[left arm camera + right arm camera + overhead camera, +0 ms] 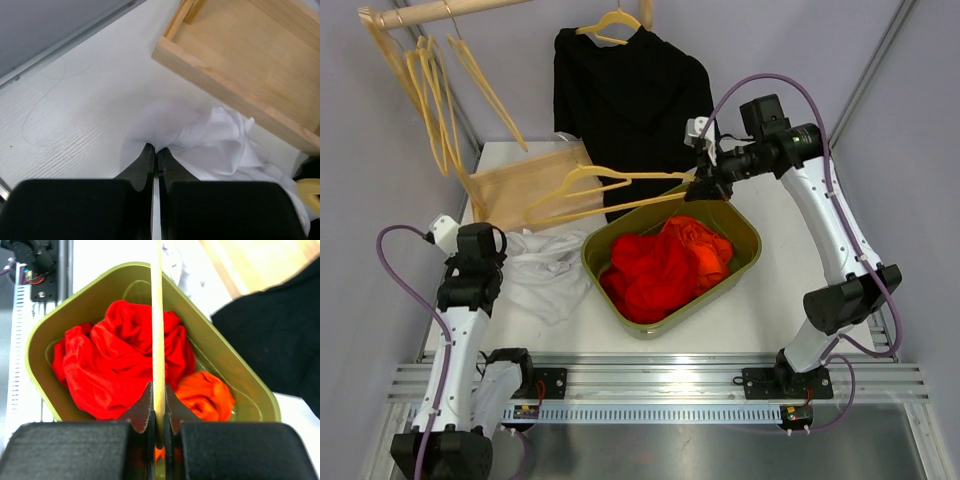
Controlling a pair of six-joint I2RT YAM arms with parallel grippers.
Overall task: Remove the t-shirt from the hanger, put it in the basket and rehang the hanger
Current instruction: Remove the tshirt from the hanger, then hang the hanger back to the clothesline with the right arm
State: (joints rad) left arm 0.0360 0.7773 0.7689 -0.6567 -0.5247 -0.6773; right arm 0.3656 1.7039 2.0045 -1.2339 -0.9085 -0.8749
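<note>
Closest in, the left gripper (156, 150) has its two black fingers pressed together on a pinched fold of the crumpled white t-shirt (210, 135). That shirt lies in a heap on the white table (75, 115) near its left edge, off any hanger. Just beyond the heap, toward the far left corner, sits a shallow pale wooden tray (515, 195). A bare, pale wooden hanger (610, 190) stretches from above that tray to the right gripper (158, 390), whose fingers are clamped on its thin bar. Beneath the hanger's right end, mid-table, stands an olive-green plastic tub (748, 235) filled with red and orange cloth (665, 265). At the far edge a black garment (630, 90) hangs on another hanger.
</note>
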